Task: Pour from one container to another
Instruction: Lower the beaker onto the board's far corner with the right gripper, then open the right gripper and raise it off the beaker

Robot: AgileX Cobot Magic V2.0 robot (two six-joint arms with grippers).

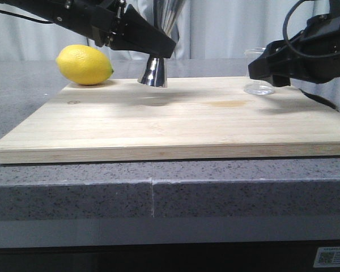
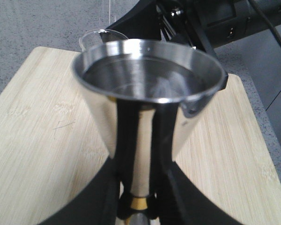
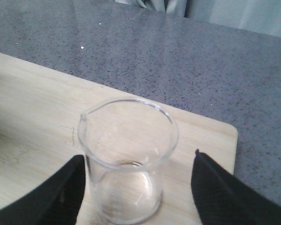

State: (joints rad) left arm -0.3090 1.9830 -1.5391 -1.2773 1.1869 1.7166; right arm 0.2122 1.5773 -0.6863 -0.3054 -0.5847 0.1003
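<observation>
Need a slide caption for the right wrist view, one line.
Open right gripper straddling the small clear glass beaker on the pale wooden board, fingers not yet touching it.

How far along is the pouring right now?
Done: the left gripper is shut on the jigger, holding it just above the board. In hand: the right gripper's open fingers straddle the beaker, not yet gripping. Left: grasp, lift, pour.
</observation>
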